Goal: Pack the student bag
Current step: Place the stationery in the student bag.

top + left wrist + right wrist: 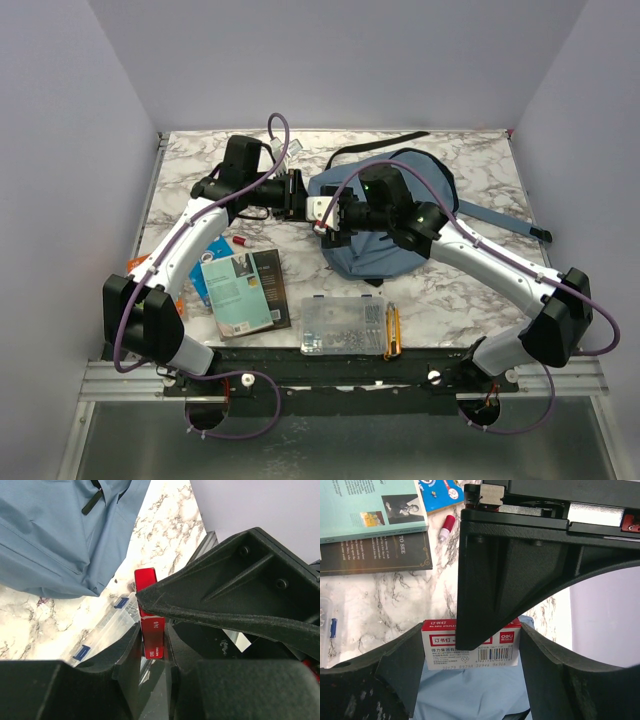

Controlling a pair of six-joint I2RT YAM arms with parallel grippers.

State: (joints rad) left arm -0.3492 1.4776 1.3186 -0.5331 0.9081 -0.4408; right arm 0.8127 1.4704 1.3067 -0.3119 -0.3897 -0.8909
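Just left of the student bag [365,255], which was laid flat under the right arm [480,255], a staple box [490,657] was clamped edgewise by the left gripper [152,635] and across its width by the right gripper [471,647]. One grip was best eased only once the other was judged firm.

Staple box [470,652]: "deli", "STAPLES"; "24/6" on red side. Dark book [375,555]: "TO SEE".

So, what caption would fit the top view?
Over the bag's edge, left gripper and right gripper meet on a small box; books lie nearby.
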